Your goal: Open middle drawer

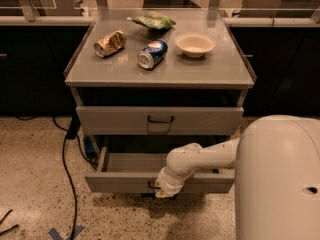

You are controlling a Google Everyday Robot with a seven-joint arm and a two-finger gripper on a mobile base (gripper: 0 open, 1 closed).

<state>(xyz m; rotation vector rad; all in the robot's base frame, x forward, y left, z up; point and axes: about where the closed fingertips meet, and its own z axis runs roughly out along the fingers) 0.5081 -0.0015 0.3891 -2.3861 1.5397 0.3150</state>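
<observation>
Gripper [163, 186] at pulled-out middle drawer [120, 182] front, handle hidden, grip state unclear

White hand [163, 187] at the grey middle drawer [120, 182]; blue can [151, 54], green bag [153, 20].
</observation>
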